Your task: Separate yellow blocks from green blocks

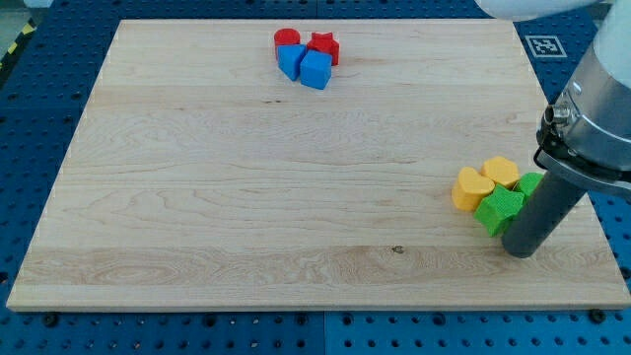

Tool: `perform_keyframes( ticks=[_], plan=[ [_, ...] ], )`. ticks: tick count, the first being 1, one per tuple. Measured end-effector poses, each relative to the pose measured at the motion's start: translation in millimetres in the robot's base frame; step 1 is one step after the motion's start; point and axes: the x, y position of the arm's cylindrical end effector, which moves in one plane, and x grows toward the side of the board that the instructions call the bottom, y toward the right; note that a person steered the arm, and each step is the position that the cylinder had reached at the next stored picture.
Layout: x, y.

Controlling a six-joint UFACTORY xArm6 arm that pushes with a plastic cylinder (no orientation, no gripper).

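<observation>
Four small blocks make up our work, clustered touching one another near the view's right edge of the tabletop (197, 197): from the left, a yellow heart block (470, 188), another yellow block (500, 172), a green block (500, 208) below it and a second green block (531, 182) partly hidden. We judge them light, rigid and easy to slide, so we would push low on a flat side, wedging between the colours. We carry no gripper, so nothing opens or holds; my tip (523, 250) sits just right of the lower green block, seemingly touching it.
</observation>
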Motion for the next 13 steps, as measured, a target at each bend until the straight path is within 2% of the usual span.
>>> perform_keyframes(
  ticks=[1, 3, 4, 5, 7, 9, 11, 12, 13],
  plan=[
    [1.1, -9.1],
    [-6.9, -87.3],
    [-42.1, -72.9],
    [-57.7, -50.7],
    [-56.6, -43.1],
    [-50.6, 0.6],
    [-50.6, 14.1],
    [-72.6, 12.5],
    [-112.9, 8.8]
  ],
)
